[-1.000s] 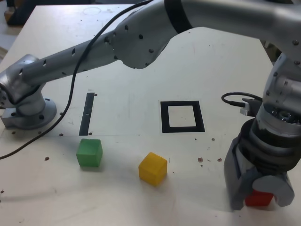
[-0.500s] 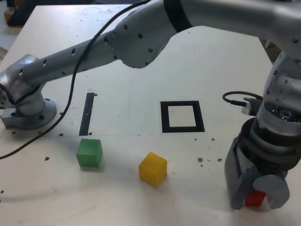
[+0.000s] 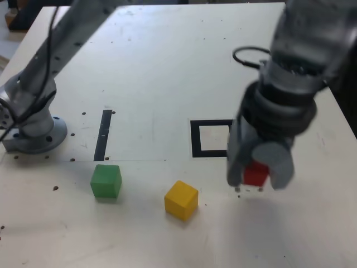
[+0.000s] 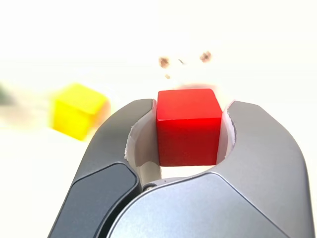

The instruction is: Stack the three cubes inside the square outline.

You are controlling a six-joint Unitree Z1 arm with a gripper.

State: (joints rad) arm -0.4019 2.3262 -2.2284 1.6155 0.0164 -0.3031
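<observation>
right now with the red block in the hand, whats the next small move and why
Probably carry the red block a little toward the exterior view's left and farther back, over the black square, then lower it. The hand is shut on it above the table, just off the square's near right corner, and nothing lies inside the square yet.

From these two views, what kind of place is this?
Likely a robot lab bench: a pale drilled tabletop with the arm's base bolted on, a taped black square outline, and coloured cubes for stacking.

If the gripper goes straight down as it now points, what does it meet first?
Probably bare table, beside the square outline. The gripper holds the red cube; depth is unclear.
</observation>
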